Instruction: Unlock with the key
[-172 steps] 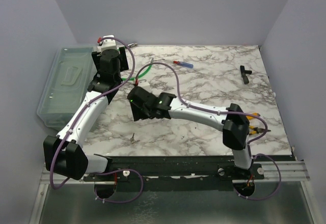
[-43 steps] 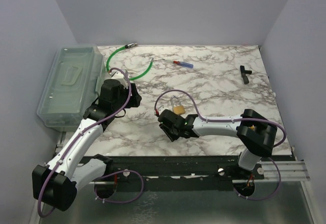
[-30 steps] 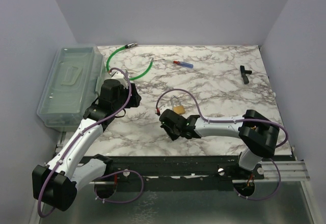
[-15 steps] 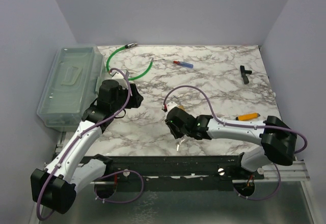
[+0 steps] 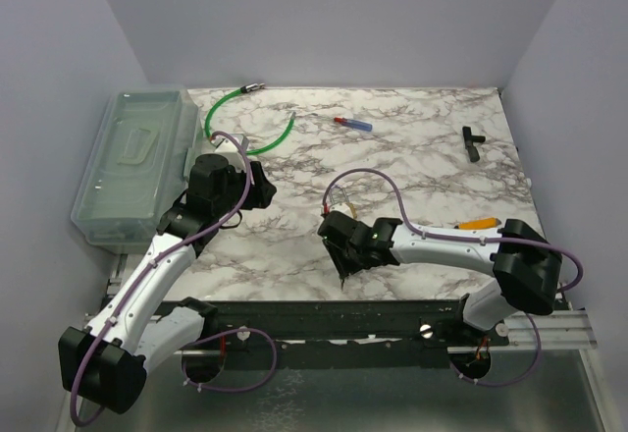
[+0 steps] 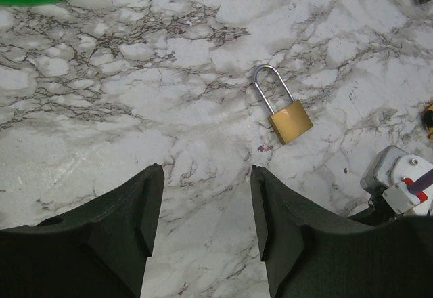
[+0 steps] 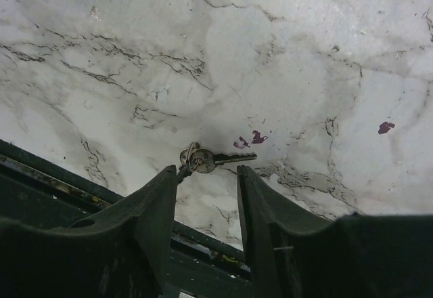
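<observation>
Arms: two, the left arm reaching over the marble, the right arm lying low across the near part of the surface.
Left jaws: released. Its two black fingers stand apart above bare marble with nothing between them.
Right jaws: released, holding nothing. Its two fingers stand apart, close over the surface, and one key shows in the gap between their tips.
Keys: two, silver, on one small ring. They lie flat near the near edge of the surface, just beside some small purple stains. The ring end is very near one finger, but whether they touch cannot be told.
Padlock: one, with a brass body and a silver shackle that looks pushed in. It lies flat on the marble, apart from both jaws and apart from the keys.
Box: one, of clear plastic with its lid on, at the left side of the surface.
Tube: one, green and bent in a curve, at the far left, near the box.
Small things: one red and blue stick at the far middle; one black T-shaped part at the far right; one orange thing beside the right arm.
Cables: two, purple, one along each arm.
</observation>
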